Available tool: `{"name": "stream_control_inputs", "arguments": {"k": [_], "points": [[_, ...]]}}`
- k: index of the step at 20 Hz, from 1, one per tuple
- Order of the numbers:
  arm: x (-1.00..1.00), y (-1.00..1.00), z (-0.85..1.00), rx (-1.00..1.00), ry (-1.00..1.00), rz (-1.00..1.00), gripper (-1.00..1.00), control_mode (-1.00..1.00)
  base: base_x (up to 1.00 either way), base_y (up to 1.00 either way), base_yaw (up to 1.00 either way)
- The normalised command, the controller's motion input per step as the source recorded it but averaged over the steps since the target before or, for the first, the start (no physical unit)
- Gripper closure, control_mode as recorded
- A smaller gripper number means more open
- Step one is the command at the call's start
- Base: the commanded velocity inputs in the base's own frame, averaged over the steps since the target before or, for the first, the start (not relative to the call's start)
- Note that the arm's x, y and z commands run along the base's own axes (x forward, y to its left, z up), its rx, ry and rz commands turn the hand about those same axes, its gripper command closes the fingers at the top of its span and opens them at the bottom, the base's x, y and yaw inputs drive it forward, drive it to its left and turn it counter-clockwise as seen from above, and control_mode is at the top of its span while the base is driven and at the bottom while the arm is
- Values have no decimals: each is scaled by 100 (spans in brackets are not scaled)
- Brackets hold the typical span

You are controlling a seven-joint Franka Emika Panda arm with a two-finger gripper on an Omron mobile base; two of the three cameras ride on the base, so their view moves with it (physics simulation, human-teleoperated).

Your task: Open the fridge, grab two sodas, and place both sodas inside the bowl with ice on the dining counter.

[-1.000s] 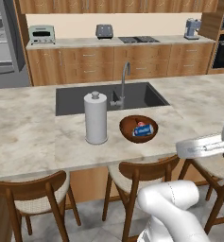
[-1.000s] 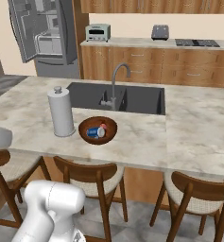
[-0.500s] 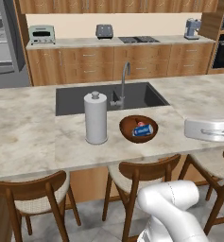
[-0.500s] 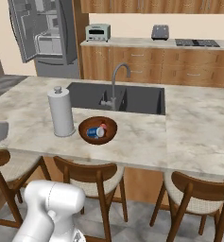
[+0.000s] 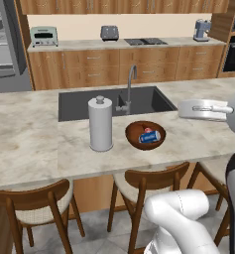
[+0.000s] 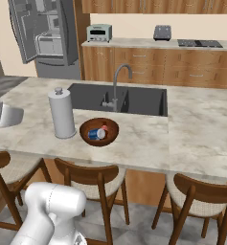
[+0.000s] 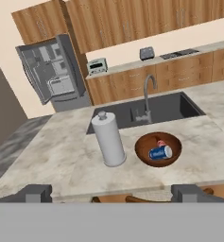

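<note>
So the bowl (image 5: 145, 135) sits on the dining counter (image 5: 34, 144), just in front of the sink (image 5: 109, 101) and right beside the paper towel roll (image 5: 100, 124), and there's a blue can (image 5: 149, 138) lying on its side in it with something red-topped tucked behind it, which I'd guess is the other of the two sodas, but it's too small to swear to. The gripper (image 7: 111, 197) is pulled way back and high above the counter edge, fingers (image 7: 36, 194) spread wide apart with nothing between them. What bugs me: the fridge (image 6: 45, 36) over in the corner has a door hanging open, so if the base drives that way it could clip it, and cold stuff is just sitting there exposed. Closer in, the arm's white forearm (image 5: 205, 109) hovers over the right end of the counter, and a careless swing toward the bowl could knock the towel roll over, since it's tall and light and stands so near the rim. The can also looks like it rests loose on the ice bits, so a nudge to the bowl might roll it around or tip it out. And the chairs (image 6: 93, 184) tucked under the counter edge crowd the robot's base if it shuffles sideways.
</note>
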Motion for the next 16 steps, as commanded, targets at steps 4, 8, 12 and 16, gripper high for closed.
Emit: {"name": "stream_control_inputs", "arguments": {"k": [4,8,12,16], "points": [[39,-15,-14,0,0,0,-100,-100,0,0,0],[26,-18,-12,0,0,0,-100,-100,0,0,0],[18,-19,-11,0,1,-1,-100,-100,0,0,0],[25,-25,-12,0,5,0,-100,-100,0,0,0]]}}
